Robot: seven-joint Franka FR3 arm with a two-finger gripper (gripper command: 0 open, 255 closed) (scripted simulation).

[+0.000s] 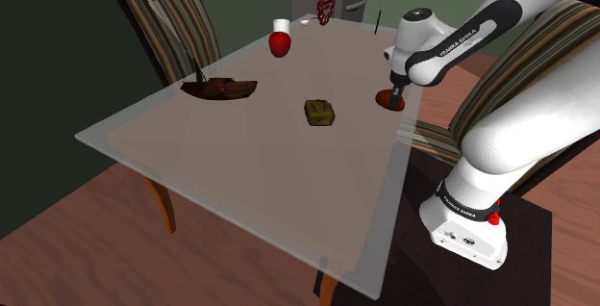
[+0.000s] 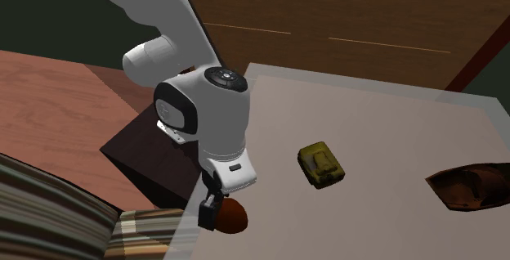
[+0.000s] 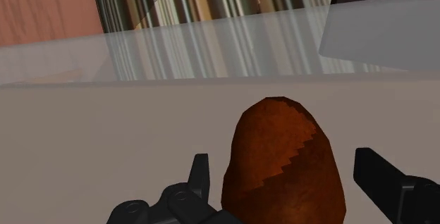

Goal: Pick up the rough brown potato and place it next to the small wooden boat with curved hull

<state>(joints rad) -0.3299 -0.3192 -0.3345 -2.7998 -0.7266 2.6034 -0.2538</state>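
Here the pincer point(image 3: 282, 163) is spread, its fingers straddling the potato point(image 3: 280, 141) without gripping it. It looks placed so that closing would pinch the potato across its narrower width. The potato rests on the table point(image 1: 240, 160) near the edge by the stand, well apart from the boat point(image 1: 219, 88). An olive toy point(image 1: 320, 112) lies roughly between them, so the carry will probably need height to pass it.

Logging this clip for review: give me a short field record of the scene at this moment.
surface: glass table
potato: reddish-brown, at the table edge
gripper: open, straddling potato, not touching
boat: dark brown, across the table
other: olive toy tank mid-table
stage: potato not yet grasped
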